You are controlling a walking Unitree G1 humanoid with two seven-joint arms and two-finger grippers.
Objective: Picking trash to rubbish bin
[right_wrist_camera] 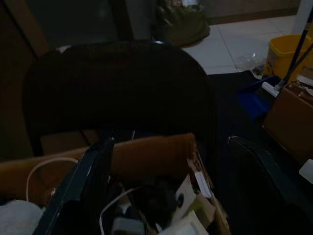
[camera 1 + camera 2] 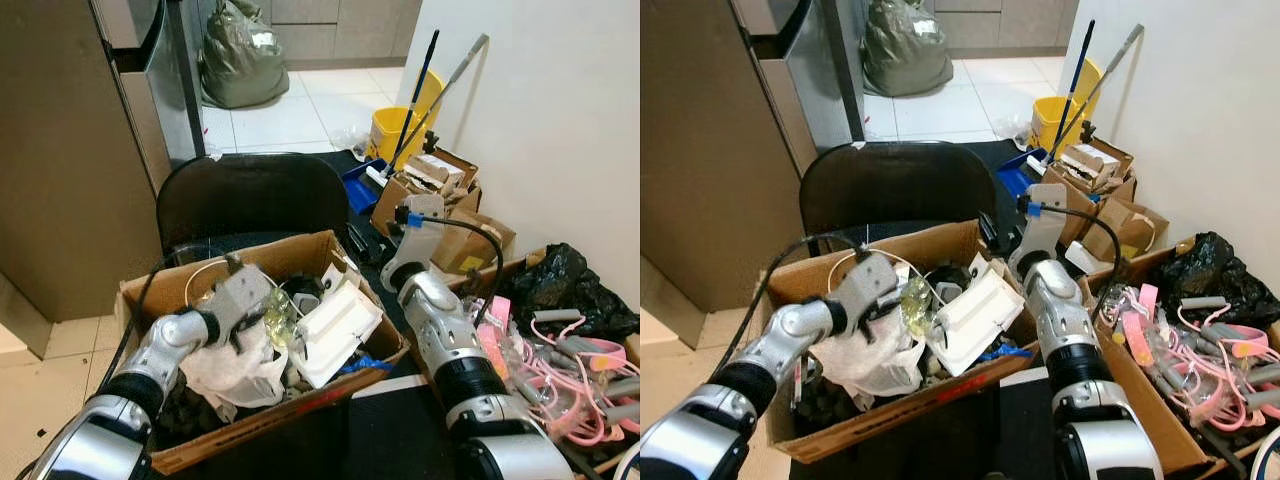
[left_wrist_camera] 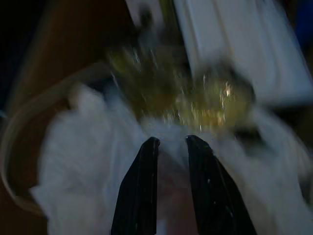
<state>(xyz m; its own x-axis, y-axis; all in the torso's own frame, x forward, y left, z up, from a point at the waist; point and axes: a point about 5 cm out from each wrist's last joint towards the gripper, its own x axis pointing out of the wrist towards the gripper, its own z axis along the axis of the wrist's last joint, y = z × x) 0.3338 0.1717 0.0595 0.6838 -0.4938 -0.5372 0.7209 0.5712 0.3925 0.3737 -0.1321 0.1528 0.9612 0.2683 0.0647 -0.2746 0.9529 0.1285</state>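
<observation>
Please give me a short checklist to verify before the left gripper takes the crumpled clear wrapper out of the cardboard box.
1. Left gripper is over the cardboard box: ok.
2. Fingers are parted, with a narrow gap: ok.
3. Fingers point at the crumpled clear wrapper: ok, it lies just beyond the tips.
4. White plastic bag is out of the grip: not ok, it lies right under the fingers.
5. Right gripper is out of the way: ok, it is open at the box's far right corner.
6. Rubbish bin location known: cannot tell.

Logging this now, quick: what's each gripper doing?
Left gripper: open, jaws slightly apart over the white plastic bag in the cardboard box.
Right gripper: open, holding nothing, beside the box.
</observation>
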